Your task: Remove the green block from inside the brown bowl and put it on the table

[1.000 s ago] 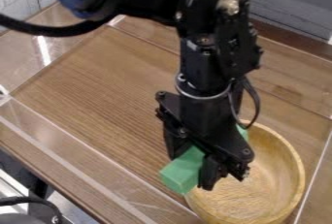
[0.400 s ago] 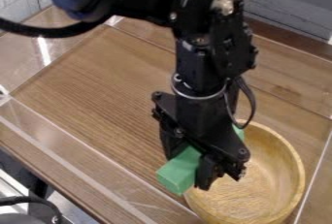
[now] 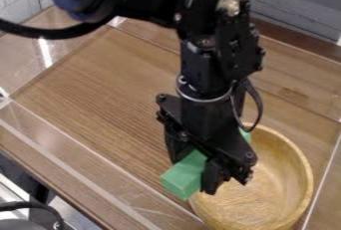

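Observation:
The green block hangs between the black fingers of my gripper, which is shut on it and points straight down. Its lower end pokes out to the left, over the left rim of the brown bowl. That bowl is a light tan wooden dish at the lower right; the arm hides part of its near left rim. The table is brown wood grain and spreads out to the left of the bowl. I cannot tell whether the block touches the rim or hangs just above it.
Low clear acrylic walls edge the table on the left and front. The black arm rises over the bowl's left side toward the upper left. Black cables loop at the upper left.
Gripper and green block have shifted very slightly left and down from a second ago; since the half-second frame nothing has moved.

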Action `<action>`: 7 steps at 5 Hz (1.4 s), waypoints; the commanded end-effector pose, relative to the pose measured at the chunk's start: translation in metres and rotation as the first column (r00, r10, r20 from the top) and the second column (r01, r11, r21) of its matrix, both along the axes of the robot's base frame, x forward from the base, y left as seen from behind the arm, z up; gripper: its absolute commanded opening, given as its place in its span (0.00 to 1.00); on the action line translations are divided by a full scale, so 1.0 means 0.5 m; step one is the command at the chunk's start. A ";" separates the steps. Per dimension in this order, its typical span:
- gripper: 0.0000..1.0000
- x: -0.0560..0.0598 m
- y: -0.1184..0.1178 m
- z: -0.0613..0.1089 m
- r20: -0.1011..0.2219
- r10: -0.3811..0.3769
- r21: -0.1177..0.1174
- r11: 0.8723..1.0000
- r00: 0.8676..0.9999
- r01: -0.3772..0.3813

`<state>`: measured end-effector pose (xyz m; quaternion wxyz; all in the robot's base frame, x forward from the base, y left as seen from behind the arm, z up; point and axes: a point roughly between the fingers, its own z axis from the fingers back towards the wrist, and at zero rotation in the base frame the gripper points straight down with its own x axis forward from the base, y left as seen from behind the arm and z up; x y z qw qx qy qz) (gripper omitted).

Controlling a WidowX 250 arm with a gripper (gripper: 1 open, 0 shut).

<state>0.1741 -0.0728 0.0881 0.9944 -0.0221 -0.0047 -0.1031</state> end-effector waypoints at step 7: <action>0.00 0.011 0.002 0.013 0.064 0.029 -0.016 0.999 0.998 -0.028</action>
